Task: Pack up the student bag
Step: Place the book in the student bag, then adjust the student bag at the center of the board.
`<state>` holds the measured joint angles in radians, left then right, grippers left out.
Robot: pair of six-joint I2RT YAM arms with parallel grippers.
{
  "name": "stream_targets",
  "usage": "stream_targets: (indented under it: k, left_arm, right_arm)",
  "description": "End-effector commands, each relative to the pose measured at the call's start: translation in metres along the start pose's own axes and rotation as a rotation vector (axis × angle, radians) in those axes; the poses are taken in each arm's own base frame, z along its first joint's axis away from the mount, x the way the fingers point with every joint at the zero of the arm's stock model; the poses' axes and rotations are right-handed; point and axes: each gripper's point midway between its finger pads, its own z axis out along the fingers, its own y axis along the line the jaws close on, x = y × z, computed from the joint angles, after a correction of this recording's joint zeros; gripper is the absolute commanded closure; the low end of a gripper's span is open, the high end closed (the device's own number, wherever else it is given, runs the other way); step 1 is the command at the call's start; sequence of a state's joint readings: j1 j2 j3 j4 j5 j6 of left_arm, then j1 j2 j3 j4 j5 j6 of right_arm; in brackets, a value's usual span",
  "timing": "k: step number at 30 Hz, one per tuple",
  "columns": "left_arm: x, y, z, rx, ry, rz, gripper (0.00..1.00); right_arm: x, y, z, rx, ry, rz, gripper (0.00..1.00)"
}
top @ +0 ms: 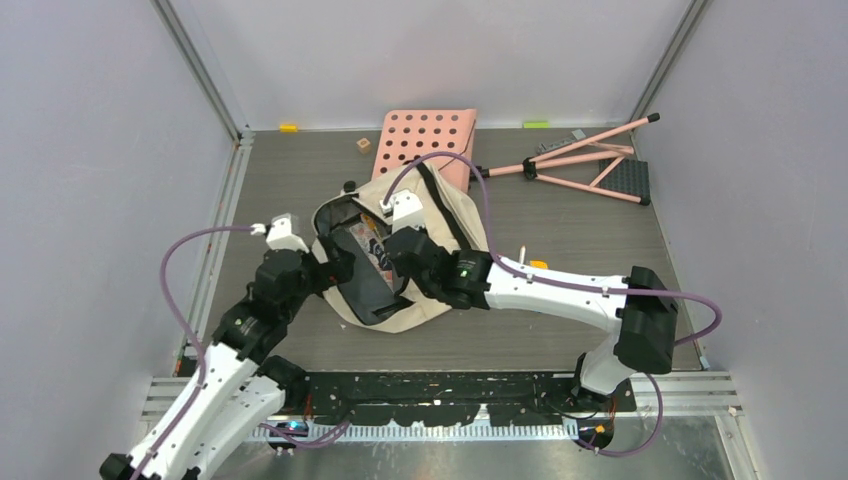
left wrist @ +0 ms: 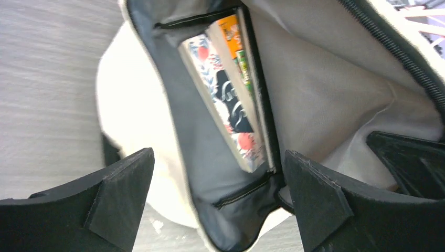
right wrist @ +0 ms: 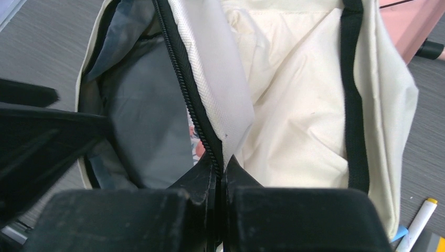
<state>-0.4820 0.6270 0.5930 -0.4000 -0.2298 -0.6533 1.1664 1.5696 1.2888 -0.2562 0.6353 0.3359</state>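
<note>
Orange book [left wrist: 231, 32] (lettering blurred) inside bag [left wrist: 325, 89].

The student bag's [left wrist: 325, 89] grey lining hides part of the books [left wrist: 231, 105]; a marker [right wrist: 420, 223] runs off the right wrist view's bottom edge.

White arms [top: 215, 392], black joints [top: 645, 330], purple cables [top: 165, 268].

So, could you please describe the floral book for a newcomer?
Find the cream student bag lying open at centre. Inside, against its grey lining, two books sit together. The floral book shows red and navy flowers; the orange book beside it doesn't.
</note>
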Motion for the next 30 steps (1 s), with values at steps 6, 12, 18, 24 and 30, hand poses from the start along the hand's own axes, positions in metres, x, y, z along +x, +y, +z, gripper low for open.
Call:
stream_targets:
  k: [6, 12, 18, 24, 30]
  left_arm:
    - [-0.044, 0.015, -0.052, -0.131, -0.015, 0.11, 0.01]
    - [-0.072, 0.0, -0.044, -0.126, -0.031, 0.216, 0.0]
    - [-0.097, -0.024, -0.024, -0.072, -0.031, 0.334, 0.0]
    - [-0.1, -0.038, 0.022, -0.015, 0.051, 0.377, 0.0]
    - [-0.104, -0.049, 0.072, 0.021, 0.137, 0.407, 0.03]
  right_arm:
    - [0.049, 0.072, 0.001, -0.117, 0.082, -0.027, 0.92]
    - [0.059, 0.104, -0.01, -0.224, 0.123, -0.03, 0.51]
    - [0.022, 0.082, -0.042, -0.245, 0.071, -0.047, 0.18]
    - [-0.004, 0.006, -0.04, -0.167, 0.1, 0.008, 0.13]
    - [-0.016, -0.085, -0.015, -0.061, 0.12, 0.175, 0.12]
